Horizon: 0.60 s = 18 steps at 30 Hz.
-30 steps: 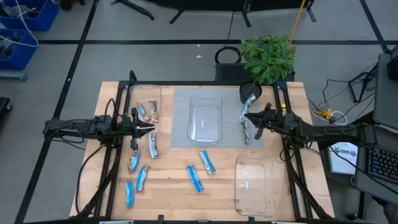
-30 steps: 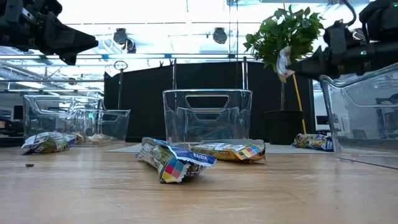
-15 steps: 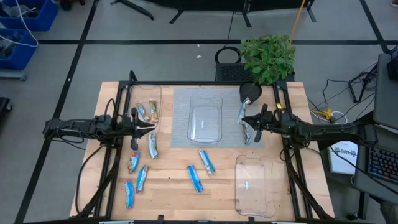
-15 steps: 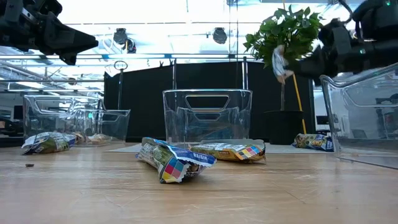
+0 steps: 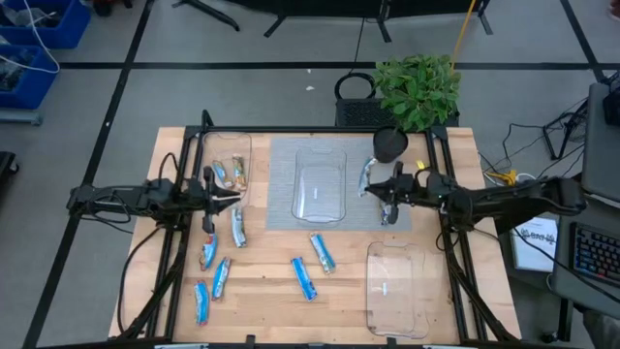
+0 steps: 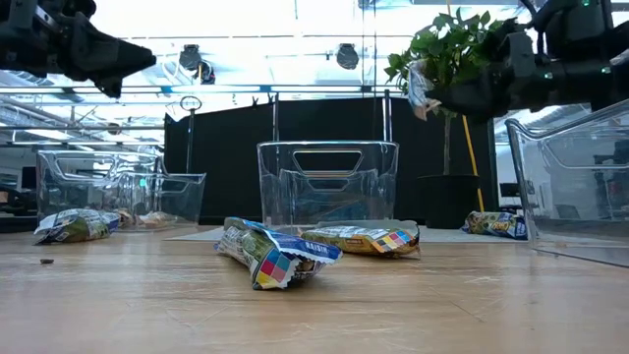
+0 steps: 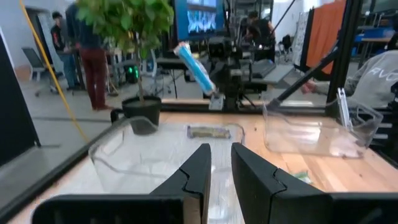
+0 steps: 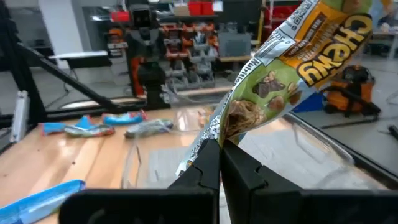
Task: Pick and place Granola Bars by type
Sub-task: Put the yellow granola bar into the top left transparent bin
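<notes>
My right gripper (image 5: 376,188) is shut on a granola bar (image 8: 292,50) with a silver-edged green and gold wrapper. It hangs in the air beside the right rim of the middle clear tray (image 5: 320,184). The same bar (image 6: 421,88) shows high up in the low view. My left gripper (image 5: 232,200) waits above the table next to the left tray (image 5: 231,147), its fingers narrowly open (image 7: 221,163) and touching nothing. Several blue bars (image 5: 305,278) lie flat on the wood. Another bar (image 5: 388,210) lies under the right arm. My right gripper pinches the bar between its two fingers at one end of the wrapper (image 8: 214,138). The bar is lifted clear of the table. It stands out beyond the fingertips, slanting up and away from them (image 6: 421,88).
A third clear tray (image 5: 395,288) sits at the near right, empty. The left tray holds two bars (image 5: 230,173). A potted plant (image 5: 418,87) stands on the table just inside the far edge. Bare wood lies between the loose bars near the middle.
My right gripper has carried the bar toward the table's left, from beside the mat's right edge to the middle tray's right rim, and has risen slightly. It has stayed shut on the bar.
</notes>
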Each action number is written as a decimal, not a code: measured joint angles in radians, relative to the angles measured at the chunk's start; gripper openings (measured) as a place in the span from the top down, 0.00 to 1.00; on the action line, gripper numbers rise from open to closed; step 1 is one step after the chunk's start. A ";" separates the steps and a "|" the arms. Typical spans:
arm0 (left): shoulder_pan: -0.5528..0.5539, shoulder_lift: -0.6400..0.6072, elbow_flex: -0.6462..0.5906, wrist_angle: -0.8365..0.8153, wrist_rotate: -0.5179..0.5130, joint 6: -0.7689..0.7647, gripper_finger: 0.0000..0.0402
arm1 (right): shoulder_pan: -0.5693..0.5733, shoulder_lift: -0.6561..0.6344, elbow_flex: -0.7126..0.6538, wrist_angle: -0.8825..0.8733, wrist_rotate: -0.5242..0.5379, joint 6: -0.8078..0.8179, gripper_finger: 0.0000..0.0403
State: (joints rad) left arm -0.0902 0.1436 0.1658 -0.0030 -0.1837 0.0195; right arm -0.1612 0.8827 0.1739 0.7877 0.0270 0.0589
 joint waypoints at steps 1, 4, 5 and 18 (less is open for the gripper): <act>0.000 0.000 0.000 0.012 0.000 0.005 0.83 | 0.001 0.023 0.007 0.011 -0.003 0.000 1.00; 0.000 0.000 0.000 0.048 0.000 0.001 0.83 | 0.001 0.090 0.054 -0.007 -0.006 0.002 1.00; 0.000 0.000 0.000 0.061 0.000 0.001 0.83 | 0.002 0.114 0.078 -0.013 -0.007 0.001 1.00; 0.000 0.000 0.000 0.076 -0.025 -0.010 0.83 | 0.090 0.355 0.312 -0.029 -0.059 -0.124 1.00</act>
State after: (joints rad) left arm -0.0902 0.1439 0.1658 0.0731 -0.2089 0.0097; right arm -0.0711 1.2380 0.4860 0.7590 -0.0321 -0.0649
